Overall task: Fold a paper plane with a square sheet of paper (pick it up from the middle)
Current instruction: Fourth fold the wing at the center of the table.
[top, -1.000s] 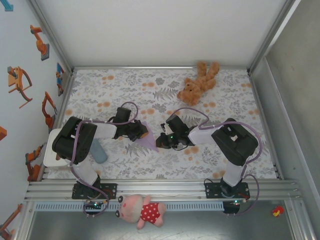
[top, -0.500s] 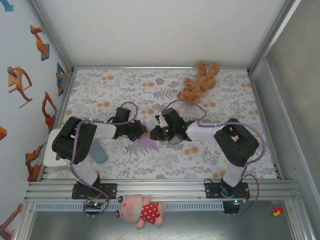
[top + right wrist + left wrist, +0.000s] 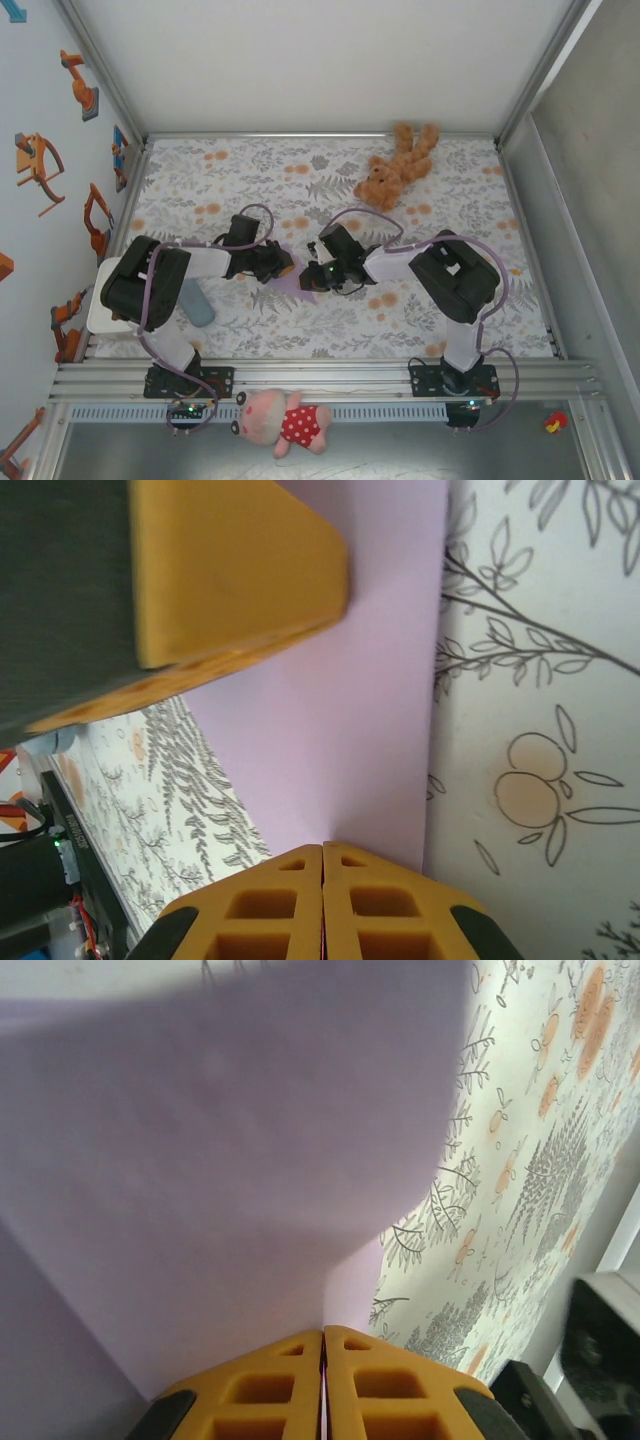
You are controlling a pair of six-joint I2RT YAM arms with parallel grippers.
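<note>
The pale lilac sheet of paper (image 3: 298,286) lies at the middle of the floral table, partly folded, with only a small wedge showing between the two grippers. My left gripper (image 3: 283,266) comes in from the left and is shut on its edge. In the left wrist view the paper (image 3: 220,1160) curves up from the shut yellow fingertips of the left gripper (image 3: 323,1338). My right gripper (image 3: 308,275) meets it from the right. In the right wrist view the right gripper (image 3: 322,850) is shut on a flat lilac flap (image 3: 340,740), with the left gripper's yellow finger (image 3: 230,570) just above.
A brown teddy bear (image 3: 395,165) lies at the back right of the floral cloth (image 3: 450,210). A grey-blue pad (image 3: 197,302) and a white block (image 3: 105,310) sit by the left arm. A pink pig toy (image 3: 285,420) lies in front of the rail.
My right gripper has shifted only a little and still meets the left gripper at the paper. Less of the lilac sheet shows from above. The left gripper has barely moved.
</note>
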